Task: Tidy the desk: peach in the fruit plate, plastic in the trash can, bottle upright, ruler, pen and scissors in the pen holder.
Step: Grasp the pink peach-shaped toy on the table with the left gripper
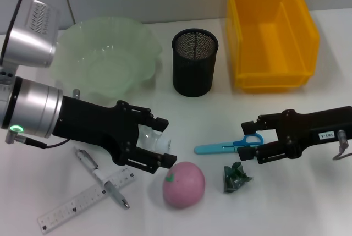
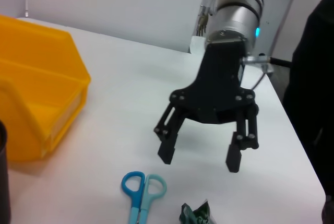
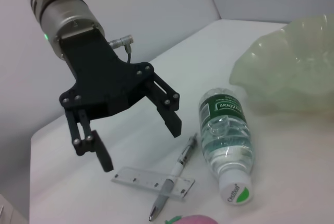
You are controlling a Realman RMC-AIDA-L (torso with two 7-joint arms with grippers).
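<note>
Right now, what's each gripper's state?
Left gripper: jaws open, empty, above the lying bottle.
Right gripper: jaws open, empty, by the scissors.

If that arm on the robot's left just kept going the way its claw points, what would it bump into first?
Most likely the peach. The open left gripper hovers over the lying bottle and points toward the pink peach just beyond its lower fingertip. Its height above the table is unclear, so it might pass over.

Clear bottle [image 3: 227, 146] lying beside pink peach [image 1: 183, 184].
</note>
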